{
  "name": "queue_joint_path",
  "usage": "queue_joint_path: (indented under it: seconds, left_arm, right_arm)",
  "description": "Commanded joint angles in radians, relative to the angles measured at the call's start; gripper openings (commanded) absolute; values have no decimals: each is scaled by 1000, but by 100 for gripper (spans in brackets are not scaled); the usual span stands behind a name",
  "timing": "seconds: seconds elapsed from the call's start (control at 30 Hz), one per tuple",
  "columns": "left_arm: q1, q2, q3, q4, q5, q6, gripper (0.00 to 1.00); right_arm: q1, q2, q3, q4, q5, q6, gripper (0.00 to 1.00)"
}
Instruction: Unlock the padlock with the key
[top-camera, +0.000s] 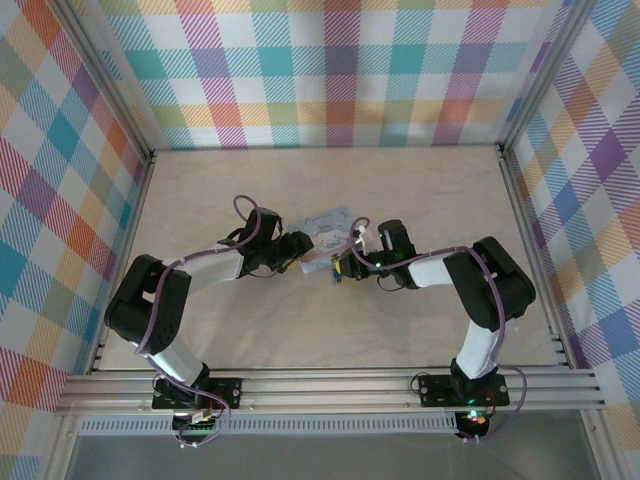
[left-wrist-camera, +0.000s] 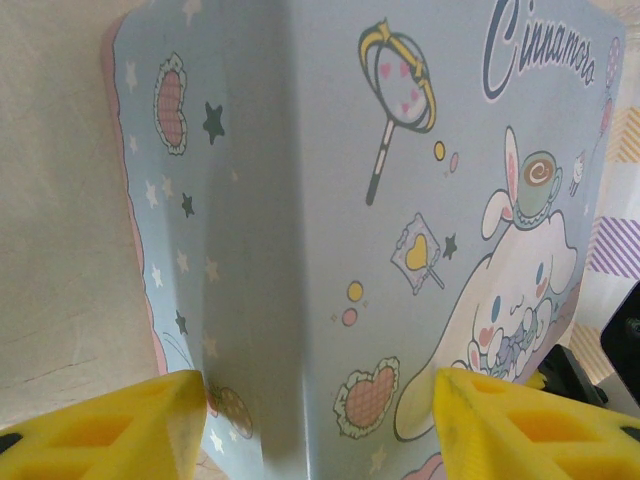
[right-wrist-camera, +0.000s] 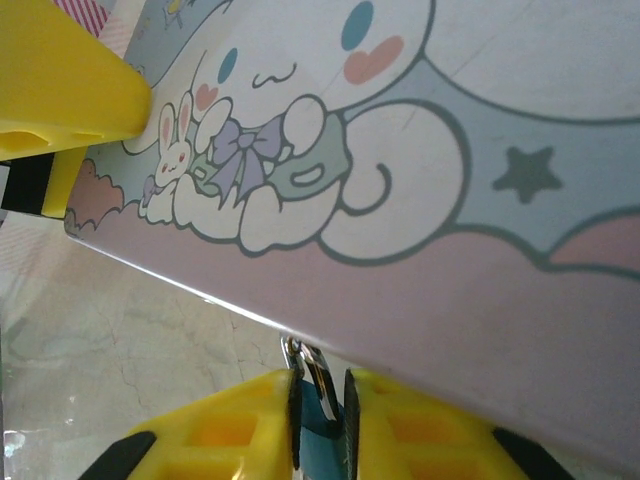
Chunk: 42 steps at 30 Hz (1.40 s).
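On the pale table (top-camera: 400, 190), the left gripper (top-camera: 298, 252) reached to the left end of the pale blue tin (top-camera: 328, 228). From its wrist camera its yellow fingers (left-wrist-camera: 130, 430) stood spread wide, one at the tin's (left-wrist-camera: 300, 200) near corner, the other over its printed face. Just right of the tin, the right gripper (top-camera: 342, 268) had its jaws nearly pressed together (right-wrist-camera: 320, 385), pinching the padlock (right-wrist-camera: 322, 412). The padlock's blue body sat between the pads, its silver shackle poking out just beside the tin's (right-wrist-camera: 450, 250) pink lower edge
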Motion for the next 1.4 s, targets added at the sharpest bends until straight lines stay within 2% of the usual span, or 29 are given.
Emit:
queue_joint_path:
  seconds: [0.0,0.27,0.4,1.23,1.37]
  left_arm:
    - [-20,-13,-23,-81,-16,2,61]
    - [-22,-28,-27,-90,-22,2,61]
    - [-28,-45,-30,-102,-32,2,61]
    - [-128,-97,-29,-127,-66,-34,61]
    - [-127,-160,-15,-188,-128,-7,63]
  right_arm:
    - [10,17,15,6,-18,-5,17]
    - [11,1,0,0,-2,7,3]
    - [11,-23,-13,3,23,30,0]
    - [9,-110,-12,-116,151,219,0]
    - [7,-123,-26,-88,166,259,0]
